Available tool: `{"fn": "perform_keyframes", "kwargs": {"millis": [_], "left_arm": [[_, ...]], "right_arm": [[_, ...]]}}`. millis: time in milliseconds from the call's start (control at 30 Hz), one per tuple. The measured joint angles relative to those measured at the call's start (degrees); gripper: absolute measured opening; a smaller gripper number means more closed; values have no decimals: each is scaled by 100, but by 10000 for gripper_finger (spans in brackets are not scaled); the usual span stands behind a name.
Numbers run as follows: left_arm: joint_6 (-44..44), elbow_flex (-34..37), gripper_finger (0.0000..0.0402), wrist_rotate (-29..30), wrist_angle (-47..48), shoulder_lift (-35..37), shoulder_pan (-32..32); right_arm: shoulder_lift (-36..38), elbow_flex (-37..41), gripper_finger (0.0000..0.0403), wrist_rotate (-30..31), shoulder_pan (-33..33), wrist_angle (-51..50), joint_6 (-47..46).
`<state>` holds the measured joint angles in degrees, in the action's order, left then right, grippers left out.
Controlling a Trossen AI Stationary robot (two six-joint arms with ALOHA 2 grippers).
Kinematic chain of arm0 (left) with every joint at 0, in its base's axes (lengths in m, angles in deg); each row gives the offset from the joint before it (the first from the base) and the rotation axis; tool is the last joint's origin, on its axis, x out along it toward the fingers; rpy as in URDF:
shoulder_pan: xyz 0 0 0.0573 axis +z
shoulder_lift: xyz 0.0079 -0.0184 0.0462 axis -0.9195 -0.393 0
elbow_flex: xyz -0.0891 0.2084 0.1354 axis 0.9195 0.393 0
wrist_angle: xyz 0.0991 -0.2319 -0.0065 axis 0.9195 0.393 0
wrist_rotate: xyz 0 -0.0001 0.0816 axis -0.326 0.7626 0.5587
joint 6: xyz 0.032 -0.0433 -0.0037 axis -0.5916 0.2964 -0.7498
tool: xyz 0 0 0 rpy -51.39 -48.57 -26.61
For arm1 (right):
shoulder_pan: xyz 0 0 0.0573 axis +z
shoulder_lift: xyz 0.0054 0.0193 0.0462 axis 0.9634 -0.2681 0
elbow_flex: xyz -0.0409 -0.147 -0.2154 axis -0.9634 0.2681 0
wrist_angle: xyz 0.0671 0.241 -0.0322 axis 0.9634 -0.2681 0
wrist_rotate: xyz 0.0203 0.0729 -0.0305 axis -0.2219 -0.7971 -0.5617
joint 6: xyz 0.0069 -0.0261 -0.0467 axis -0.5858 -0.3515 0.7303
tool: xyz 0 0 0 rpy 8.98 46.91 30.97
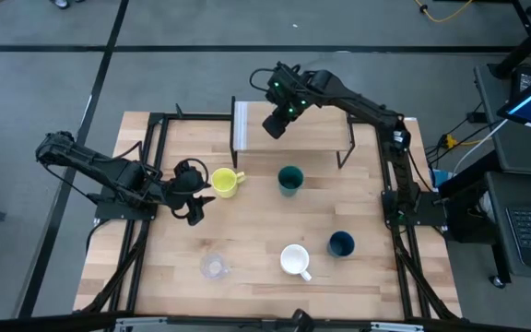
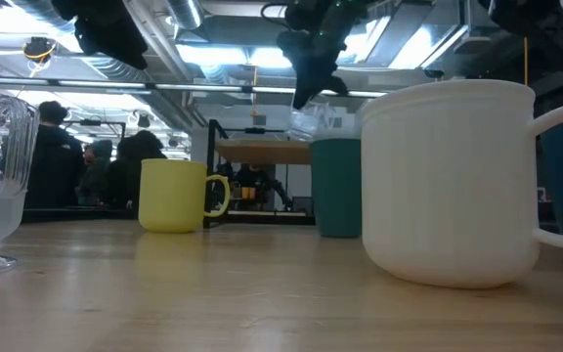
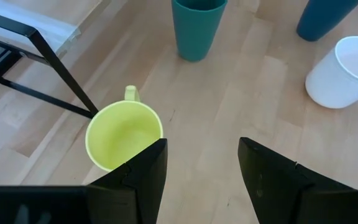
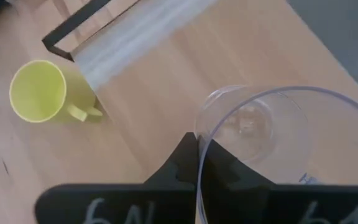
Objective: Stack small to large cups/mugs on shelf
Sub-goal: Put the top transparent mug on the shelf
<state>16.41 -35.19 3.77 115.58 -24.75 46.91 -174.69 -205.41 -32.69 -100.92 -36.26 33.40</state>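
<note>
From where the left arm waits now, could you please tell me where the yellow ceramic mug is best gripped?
Grip the yellow ceramic mug by its rim, coming from above on the side facing the left tool. It stands upright and open-mouthed, and its handle points away toward the teal cup, so that near wall is free.

The shelf (image 1: 293, 124) stands at the table's (image 1: 247, 286) far edge. Before it sit a handled mug (image 1: 225, 182) at left and a cup (image 1: 290, 179) at right; nearer the front lie a glass (image 1: 213, 267), another mug (image 1: 295, 260) and another cup (image 1: 341, 243)
</note>
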Motion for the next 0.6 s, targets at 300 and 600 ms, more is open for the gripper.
{"fn": "perform_keyframes", "kwargs": {"millis": [300,600], "left_arm": [[0,0,192,9,-2,0,0],[0,0,192,7,0,0,-1]], "right_arm": [[-237,-8,2,28,54,-73,18],[-253,-4,68,1,52,-20,103]]}}
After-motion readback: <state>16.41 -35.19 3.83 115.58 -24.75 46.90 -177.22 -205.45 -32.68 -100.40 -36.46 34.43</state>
